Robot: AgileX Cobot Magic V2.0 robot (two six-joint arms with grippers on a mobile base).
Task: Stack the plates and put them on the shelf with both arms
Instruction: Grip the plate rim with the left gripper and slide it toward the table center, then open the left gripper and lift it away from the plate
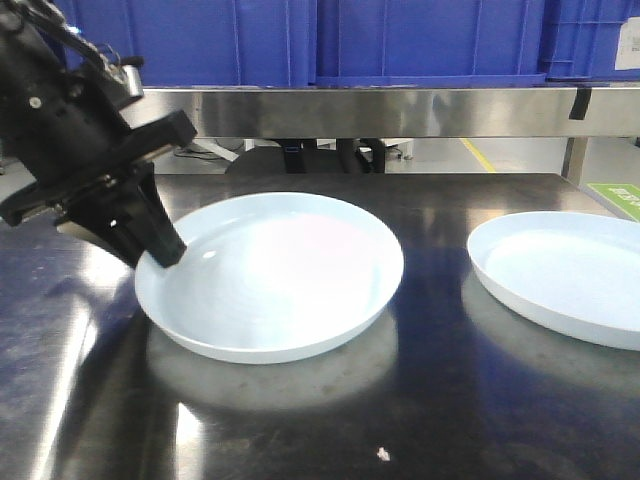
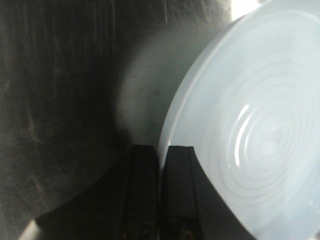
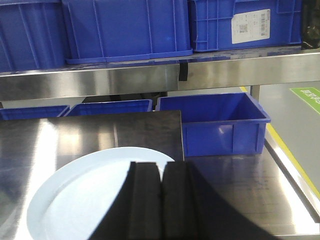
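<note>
Where the front view caught it, the left hand [image 1: 160, 250] was clamped on the left rim of the left plate [image 1: 285, 275], which was held tilted off the counter [image 1: 430, 410]. The right plate [image 1: 565, 275] lay well apart, nothing touching it. Behind stood the shelf [image 1: 400, 108], with blue crates [image 1: 420, 40] on top. Likely step: carrying the left plate over to stack on the right one. Doing it well meant keeping it level, clearing the other rim and lowering it centred, since the glossy edge could slip. No writing was readable here.

Left wrist view: the rim was pinched between both fingers [image 2: 142, 195]. The grip looked shallow, on the edge only.

Right wrist view: the right hand [image 3: 161, 200] was closed on nothing, above the right plate. A white label [image 3: 248, 25] on a crate showed a barcode and a square code, with text too small to read. The green floor marking [image 3: 306, 95] was unreadable.
</note>
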